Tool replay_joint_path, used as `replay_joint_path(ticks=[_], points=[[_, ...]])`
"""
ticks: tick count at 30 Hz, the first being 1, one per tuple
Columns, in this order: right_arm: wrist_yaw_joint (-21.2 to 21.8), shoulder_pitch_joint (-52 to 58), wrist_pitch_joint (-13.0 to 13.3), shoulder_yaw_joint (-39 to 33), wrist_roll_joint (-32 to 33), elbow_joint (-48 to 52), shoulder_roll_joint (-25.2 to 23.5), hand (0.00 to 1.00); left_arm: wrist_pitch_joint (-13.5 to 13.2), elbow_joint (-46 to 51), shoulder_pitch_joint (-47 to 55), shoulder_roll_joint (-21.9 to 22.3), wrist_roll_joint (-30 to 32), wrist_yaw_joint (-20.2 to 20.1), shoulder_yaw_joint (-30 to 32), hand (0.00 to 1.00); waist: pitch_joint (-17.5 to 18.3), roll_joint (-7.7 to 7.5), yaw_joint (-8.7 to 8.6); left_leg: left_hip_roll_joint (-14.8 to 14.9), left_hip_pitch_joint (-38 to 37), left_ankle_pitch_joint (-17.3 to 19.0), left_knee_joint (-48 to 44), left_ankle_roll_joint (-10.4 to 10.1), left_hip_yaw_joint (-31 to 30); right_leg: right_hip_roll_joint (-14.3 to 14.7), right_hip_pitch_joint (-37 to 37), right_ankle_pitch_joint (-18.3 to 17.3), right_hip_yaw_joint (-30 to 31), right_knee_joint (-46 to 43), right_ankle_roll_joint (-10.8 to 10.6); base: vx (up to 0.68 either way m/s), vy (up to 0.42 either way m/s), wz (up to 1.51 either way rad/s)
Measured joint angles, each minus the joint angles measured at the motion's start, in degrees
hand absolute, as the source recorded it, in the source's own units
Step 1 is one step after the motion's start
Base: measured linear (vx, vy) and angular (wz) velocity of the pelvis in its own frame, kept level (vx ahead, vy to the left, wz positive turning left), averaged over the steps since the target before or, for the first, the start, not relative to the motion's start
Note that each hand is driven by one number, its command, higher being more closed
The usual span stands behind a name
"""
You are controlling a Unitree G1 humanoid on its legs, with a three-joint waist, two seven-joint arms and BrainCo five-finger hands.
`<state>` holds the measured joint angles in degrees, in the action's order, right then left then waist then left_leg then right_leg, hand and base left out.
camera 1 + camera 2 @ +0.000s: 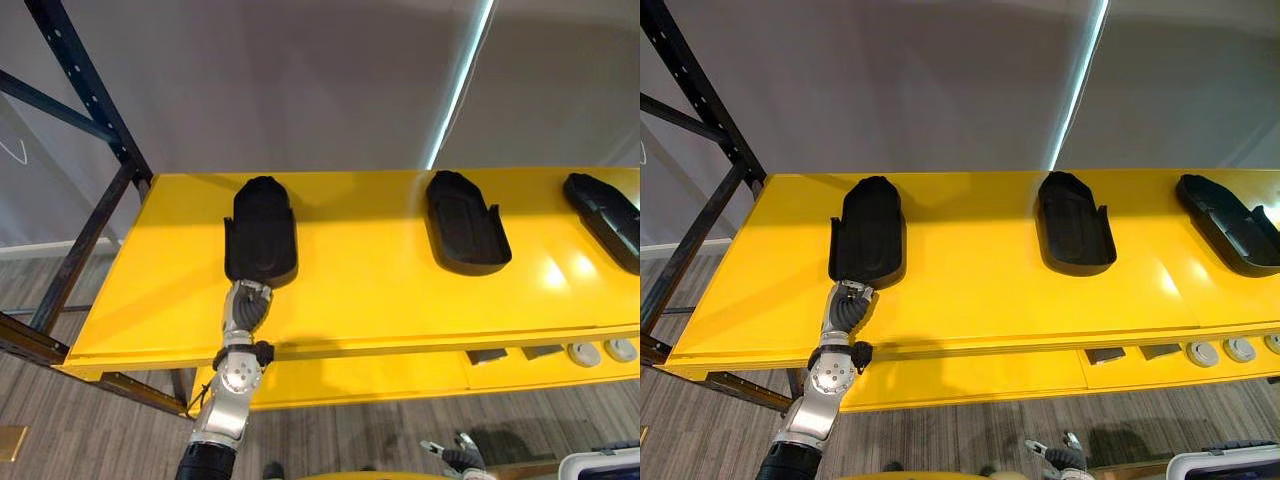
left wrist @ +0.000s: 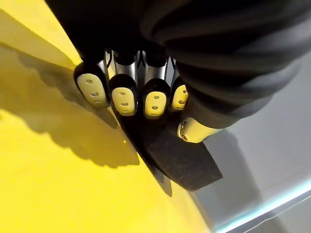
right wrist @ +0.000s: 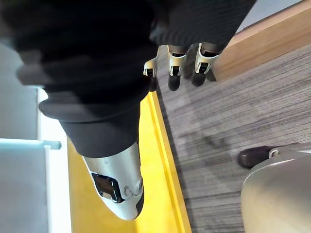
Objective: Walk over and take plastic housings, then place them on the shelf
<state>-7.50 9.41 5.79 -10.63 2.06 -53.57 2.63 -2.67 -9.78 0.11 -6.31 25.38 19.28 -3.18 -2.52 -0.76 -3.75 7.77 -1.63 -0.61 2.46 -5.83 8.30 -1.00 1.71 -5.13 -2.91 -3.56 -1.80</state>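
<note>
Three housings (image 1: 467, 225) on shelf (image 1: 380, 295). Left hand (image 1: 248, 305) pinches leftmost housing (image 1: 262, 230) by near end; withdrawing unreleased could drag it off.

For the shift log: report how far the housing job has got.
Done: the middle housing and right housing lie on the yellow shelf. In hand: the left hand grips the left housing, already resting there. Left: release it. The right hand hangs empty.

Yellow shelf (image 1: 380, 290) — bears left housing (image 1: 262, 235); middle housing (image 1: 465, 225); right housing (image 1: 605, 215) — well apart.
</note>
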Motion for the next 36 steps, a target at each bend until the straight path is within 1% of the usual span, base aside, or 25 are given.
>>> replay_joint_path(ticks=[1,3,6,11,13,18,21,23,26,27,28,30,31,32,33,34,35,36], points=[[0.00,-0.14,0.00,0.00,0.00,0.00,-0.06,0.00,0.03,-0.29,-0.25,-0.04,0.00,0.11,0.62,1.00,0.00,0.00,-0.31,-0.05,-0.20,-0.43,0.71,0.04,0.01,-0.04,-0.04,0.15,0.00,0.20,0.04,-0.03,0.013,0.00],[0.01,-0.11,-0.02,-0.02,0.00,0.00,-0.05,0.00,0.04,-1.52,-1.39,-0.09,-0.02,0.82,1.12,1.00,-0.01,-0.01,-0.35,-0.04,-0.19,-0.85,1.34,0.11,0.11,-0.03,-0.06,0.74,0.07,0.97,0.03,-0.04,0.014,-0.03],[0.04,-0.12,-0.08,-0.02,-0.36,0.05,-0.05,0.00,0.54,-2.13,-2.24,-0.41,-0.04,0.89,1.49,1.00,-0.01,-0.04,-0.39,-0.06,-0.19,-1.03,1.63,0.21,0.51,0.00,-0.06,1.41,0.36,1.74,0.05,-0.03,0.011,-0.07],[0.05,0.06,-0.13,-0.01,-0.44,0.53,-0.14,0.00,0.92,-4.01,-3.83,-0.68,-0.03,0.97,1.60,1.00,-0.01,-0.07,-0.46,-0.21,-0.33,-1.24,1.91,0.33,0.53,0.05,-0.05,1.49,0.32,1.80,0.05,-0.01,0.002,-0.01],[0.05,0.04,-0.12,-0.01,-0.44,0.57,-0.21,0.00,0.91,-4.03,-3.94,-0.70,-0.04,1.03,1.61,1.00,-0.03,-0.12,-0.51,-0.25,-0.92,-1.77,2.93,0.25,0.51,0.07,-0.03,1.49,0.26,1.91,0.05,0.00,0.000,0.00],[0.05,0.00,-0.12,-0.03,-0.50,0.67,-0.42,0.00,0.73,-3.79,-3.95,-0.69,-0.13,1.11,1.60,1.00,0.03,-0.28,-0.50,-0.37,-0.89,-1.77,2.93,0.24,0.30,0.05,0.15,1.49,0.02,2.43,0.04,0.00,0.000,0.01],[0.04,-0.07,-0.12,-0.03,-0.49,0.67,-0.48,0.00,0.69,-3.00,-3.83,-0.69,-1.30,1.00,1.58,1.00,-0.01,-0.30,-0.47,-0.51,-0.85,-1.78,2.93,0.25,-0.13,-0.02,0.80,1.48,-0.33,2.68,0.04,0.04,0.003,0.07],[0.04,-0.08,-0.12,-0.02,-0.49,0.66,-0.60,0.00,0.65,-0.13,-3.52,-0.69,-2.41,0.91,1.54,1.00,-0.11,-0.48,-0.38,-0.55,-0.86,-1.79,2.92,0.25,-0.40,-0.05,0.97,1.48,-0.61,2.69,0.03,0.02,0.006,0.09],[0.04,-0.17,-0.06,-0.02,-0.46,0.51,-0.68,0.00,-0.65,9.41,-2.70,-0.77,-3.55,0.91,1.68,1.00,-0.18,-0.60,-0.06,-0.69,-0.47,-1.87,2.90,0.34,-1.03,-0.18,1.00,1.37,-1.05,2.64,-0.12,-0.01,0.008,0.12],[0.03,-0.16,-0.01,-0.02,-0.45,0.47,-0.67,0.00,-2.01,14.55,-1.78,-0.79,-4.41,0.92,1.75,1.00,-0.18,-0.59,-0.02,-0.75,-0.26,-1.87,2.90,0.35,-1.37,-0.22,0.97,1.32,-1.12,2.62,-0.19,-0.01,0.010,0.11],[0.02,-0.17,0.00,-0.02,-0.44,0.42,-0.65,0.00,-2.92,16.95,-1.26,-0.79,-4.63,0.96,1.98,1.00,-0.18,-0.59,0.00,-0.76,-0.15,-1.87,2.84,0.35,-1.53,-0.22,0.97,1.29,-1.21,2.61,-0.21,-0.01,0.008,0.13],[0.01,-0.29,0.16,-0.02,-0.44,-0.19,-0.42,0.00,-5.80,25.43,0.47,-0.75,-5.88,1.45,5.41,1.00,-0.24,-0.54,0.18,-0.74,0.04,-1.84,2.49,0.35,-2.02,-0.21,0.97,0.83,-1.49,2.16,-0.41,-0.01,-0.003,0.10],[0.00,-0.31,0.18,-0.02,-0.44,-0.47,-0.28,0.00,-6.58,27.27,0.99,-0.75,-6.61,2.24,6.82,1.00,-0.27,-0.48,0.25,-0.74,-0.02,-1.83,2.45,0.34,-2.15,-0.20,0.97,0.56,-1.56,1.80,-0.35,-0.01,-0.014,0.11],[-0.01,-0.27,0.30,-0.04,-0.44,-1.27,0.07,0.00,-7.67,30.25,1.74,-0.62,-7.73,3.62,10.19,1.00,-0.33,-0.39,0.63,-0.73,-0.06,-1.81,2.33,0.33,-2.48,-0.19,1.00,0.15,-1.83,1.28,-0.23,0.00,-0.017,0.11],[-0.04,-0.21,0.25,-0.14,-0.44,-1.93,0.24,0.00,-8.67,32.59,2.14,-0.50,-9.20,5.25,14.25,1.00,-0.46,-0.33,1.41,-0.65,-0.05,-1.79,2.15,0.31,-2.66,-0.11,0.98,-0.11,-1.93,0.90,-0.13,0.00,-0.017,0.13],[-0.08,-0.15,0.23,-0.13,-0.44,-1.94,0.26,0.00,-9.55,34.06,3.05,-0.40,-10.77,7.16,17.87,1.00,-0.53,-0.31,1.51,-0.62,0.02,-1.73,1.93,0.25,-2.92,-0.08,0.99,-0.35,-2.07,0.63,-0.09,-0.01,-0.017,0.09],[-0.08,-0.14,0.23,-0.15,-0.44,-1.94,0.27,0.00,-10.03,34.71,3.72,-0.19,-11.54,8.18,20.62,1.00,-0.53,-0.30,1.55,-0.60,0.08,-1.67,1.77,0.18,-3.06,-0.06,1.02,-0.43,-2.17,0.53,-0.05,0.00,-0.015,0.10],[-0.09,-0.10,0.24,-0.27,-0.44,-1.95,0.29,0.00,-10.70,34.97,5.06,0.87,-12.99,11.08,26.63,1.00,-0.56,-0.27,1.78,-0.56,0.15,-1.50,1.44,0.16,-3.26,-0.03,1.18,-0.59,-2.32,0.40,0.03,-0.01,-0.015,0.07]])
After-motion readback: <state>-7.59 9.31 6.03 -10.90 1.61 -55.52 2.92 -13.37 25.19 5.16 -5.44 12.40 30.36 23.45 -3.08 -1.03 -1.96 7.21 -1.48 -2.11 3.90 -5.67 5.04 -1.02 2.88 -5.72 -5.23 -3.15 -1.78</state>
